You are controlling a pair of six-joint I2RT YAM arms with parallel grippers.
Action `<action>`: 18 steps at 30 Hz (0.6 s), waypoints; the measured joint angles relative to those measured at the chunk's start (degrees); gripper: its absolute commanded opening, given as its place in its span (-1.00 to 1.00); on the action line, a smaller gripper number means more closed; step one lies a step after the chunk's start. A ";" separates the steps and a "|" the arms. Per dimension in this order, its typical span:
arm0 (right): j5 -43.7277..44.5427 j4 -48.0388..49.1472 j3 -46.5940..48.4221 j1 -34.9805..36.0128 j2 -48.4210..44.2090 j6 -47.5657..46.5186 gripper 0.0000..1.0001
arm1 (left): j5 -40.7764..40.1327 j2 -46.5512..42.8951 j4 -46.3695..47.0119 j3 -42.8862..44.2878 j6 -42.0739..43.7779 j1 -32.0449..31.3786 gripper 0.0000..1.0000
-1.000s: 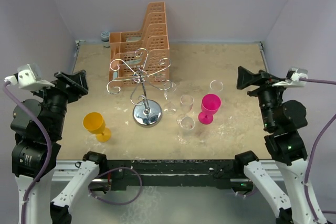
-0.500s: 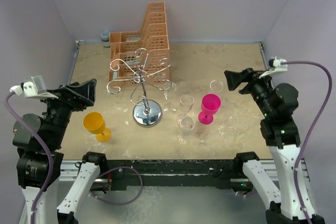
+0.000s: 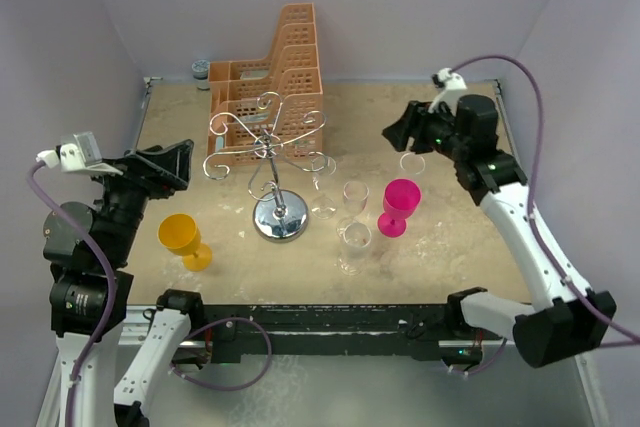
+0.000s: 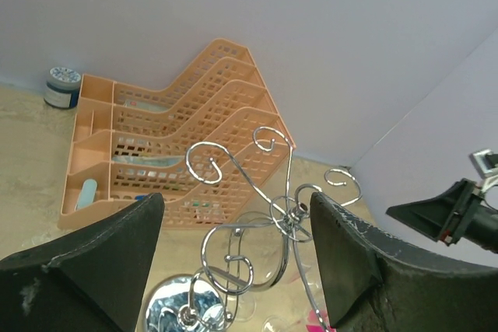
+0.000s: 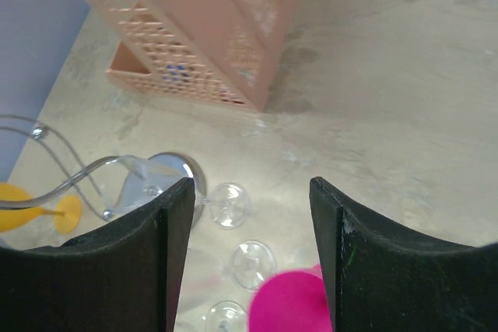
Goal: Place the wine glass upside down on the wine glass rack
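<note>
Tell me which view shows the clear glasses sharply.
Top external: evenly lit and sharp, though the clear glasses look faint against the table. Left wrist: the wine glass rack is crisp, its chrome base glinting. Right wrist: softly blurred; clear glasses show only as rims, the pink glass out of focus.

Basket (image 3: 268,75) stands behind the wine glass rack (image 3: 279,217); glasses (image 3: 354,237) right (goblet (image 3: 181,235) left).

Tabletop (image 3: 455,247) sandy, mottled, white scuffs toward 5 o'clock. Orange perforated basket (image 3: 270,77), stepped tiers, at its 12 o'clock edge. Small blue-lidded jar (image 3: 201,68) just beside basket, at 10 o'clock.
</note>
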 measured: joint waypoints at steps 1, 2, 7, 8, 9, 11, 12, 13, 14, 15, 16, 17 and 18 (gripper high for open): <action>0.61 0.07 1.49 2.38 2.01 -0.31 0.19 | -0.17 -0.04 0.66 -0.02 0.02 0.00 0.45; 0.79 0.17 2.80 4.35 3.74 -0.63 0.15 | -0.37 -0.13 1.42 -0.17 0.04 0.00 0.45; 1.77 1.03 7.32 11.45 11.37 -1.84 0.07 | -2.01 -1.27 4.02 -2.01 0.15 0.00 0.46; 1.79 1.07 7.67 12.04 12.35 -2.08 0.06 | -2.40 -1.40 4.37 -2.19 0.26 0.00 0.46; 1.79 0.98 8.22 12.81 13.57 -2.43 0.06 | -2.84 -1.49 4.70 -2.29 0.37 0.00 0.46; 1.60 0.79 9.31 14.29 16.11 -3.39 0.05 | -3.50 -1.64 5.53 -2.56 0.48 0.00 0.46; 1.46 0.70 9.62 14.88 17.03 -3.80 0.06 | -3.72 -1.66 5.81 -2.64 0.48 0.00 0.46; 1.31 0.66 9.79 15.61 17.94 -4.28 0.06 | -4.02 -1.70 6.43 -2.80 0.48 0.00 0.46; 1.07 0.44 9.79 16.28 18.73 -4.81 0.07 | -4.35 -1.73 7.08 -3.06 0.50 0.00 0.46; 0.83 0.13 9.79 16.79 19.26 -5.16 0.08 | -4.52 -1.73 7.67 -3.32 0.50 0.00 0.46; 0.39 -0.15 9.79 17.42 19.69 -5.53 0.08 | -4.72 -1.73 8.33 -3.67 0.50 0.00 0.46; 0.15 -0.24 9.79 17.84 19.98 -5.79 0.08 | -4.81 -1.70 8.55 -3.89 0.50 0.00 0.46; 0.13 -0.24 9.79 18.45 20.17 -6.03 0.08 | -4.92 -1.68 8.90 -4.20 0.50 0.00 0.46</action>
